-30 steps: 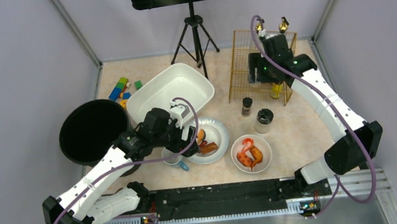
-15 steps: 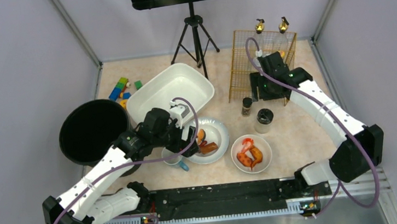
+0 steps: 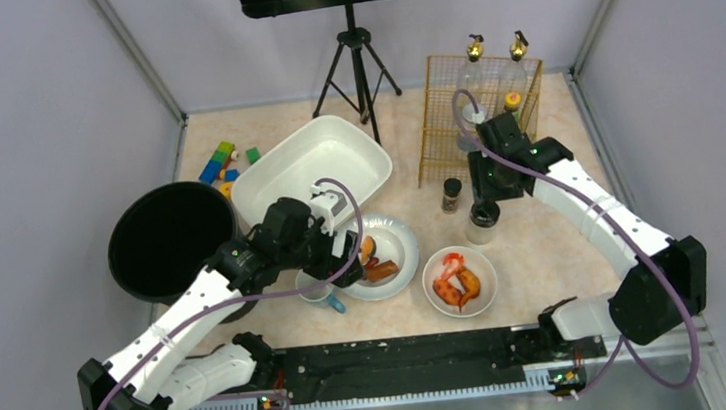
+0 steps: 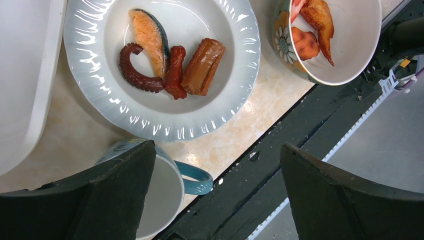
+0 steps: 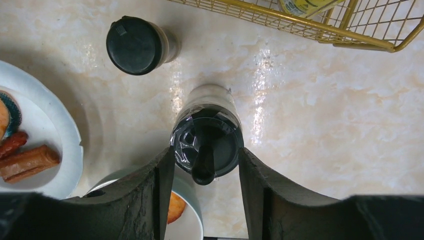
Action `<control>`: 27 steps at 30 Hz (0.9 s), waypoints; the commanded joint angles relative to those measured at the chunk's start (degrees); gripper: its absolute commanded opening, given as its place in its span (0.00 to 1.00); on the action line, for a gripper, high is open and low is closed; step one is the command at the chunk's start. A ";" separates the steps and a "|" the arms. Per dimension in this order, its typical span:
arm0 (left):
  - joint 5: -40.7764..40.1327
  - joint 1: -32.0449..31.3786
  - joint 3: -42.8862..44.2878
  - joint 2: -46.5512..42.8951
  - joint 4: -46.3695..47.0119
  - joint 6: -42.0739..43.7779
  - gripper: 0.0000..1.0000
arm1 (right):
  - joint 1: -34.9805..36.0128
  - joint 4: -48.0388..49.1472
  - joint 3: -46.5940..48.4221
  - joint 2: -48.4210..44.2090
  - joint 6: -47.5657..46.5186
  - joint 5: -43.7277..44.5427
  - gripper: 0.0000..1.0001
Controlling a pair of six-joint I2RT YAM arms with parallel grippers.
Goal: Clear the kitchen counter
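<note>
Right jaws apart, straddling flip-lid shaker [image 5: 207,142] toward bench [image 5: 325,100] right edge, aligned for grasp | left jaws wide apart over blue-handled mug [image 4: 162,195], ready to descend.

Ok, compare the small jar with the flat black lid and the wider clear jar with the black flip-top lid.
The small jar is narrower than the wider jar. The small jar's lid is plain and flat; the wider jar's has a raised flip tab. The wider jar sits between the right gripper's open fingers; the small jar stands free. Both stand upright on the kitchen counter.
</note>
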 commanded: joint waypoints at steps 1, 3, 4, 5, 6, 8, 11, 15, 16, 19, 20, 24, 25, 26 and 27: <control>0.17 -0.01 -0.06 0.16 0.95 0.36 0.99 | 1.04 0.29 -1.03 -1.89 0.69 -0.28 0.48; 0.14 0.01 0.00 0.10 0.95 0.36 0.99 | 1.03 0.59 -1.40 -1.62 0.78 -0.57 0.45; 0.19 0.01 -0.05 0.10 0.95 0.36 0.99 | 1.10 0.68 -1.48 -1.44 0.79 -0.78 0.44; 0.13 0.01 -0.08 0.08 0.95 0.36 0.99 | 1.15 0.75 -1.55 -1.27 0.83 -1.02 0.43; 0.11 0.01 -0.05 0.06 0.95 0.35 0.99 | 1.28 0.86 -1.68 -1.09 0.88 -1.19 0.41; 0.11 0.01 -0.10 0.01 0.95 0.35 0.99 | 1.38 1.10 -1.96 -0.70 0.65 -1.42 0.39; 0.02 0.01 -0.10 -0.06 0.95 0.36 0.99 | 1.46 1.15 -2.37 0.00 0.64 -1.50 0.35; 0.02 -0.05 -0.04 -0.03 0.97 0.36 0.99 | 1.48 1.41 -2.98 0.23 0.64 -1.58 0.30; 0.01 0.01 -0.05 -0.07 0.95 0.36 0.99 | 1.49 1.41 -3.02 0.29 0.62 -1.56 0.29; 0.02 0.00 -0.03 -0.06 0.95 0.36 0.99 | 1.56 1.41 -2.95 0.35 0.68 -1.16 0.15; 0.05 0.01 -0.05 -0.10 0.95 0.36 0.99 | 1.57 1.37 -2.83 0.39 0.70 -0.96 0.09; 0.02 -0.03 -0.06 -0.13 0.95 0.36 0.99 | 1.78 0.68 -1.48 0.26 0.77 0.12 0.00; 0.02 -0.01 -0.04 -0.09 0.95 0.36 0.99 | 1.82 0.30 -0.81 0.33 0.77 0.53 0.00; 0.02 0.01 -0.10 -0.07 0.95 0.36 0.99 | 1.88 -0.18 0.03 0.31 0.72 1.10 0.00; 0.00 0.01 -0.10 -0.13 0.95 0.36 0.99 | 1.91 -0.56 1.07 0.18 0.52 1.81 0.00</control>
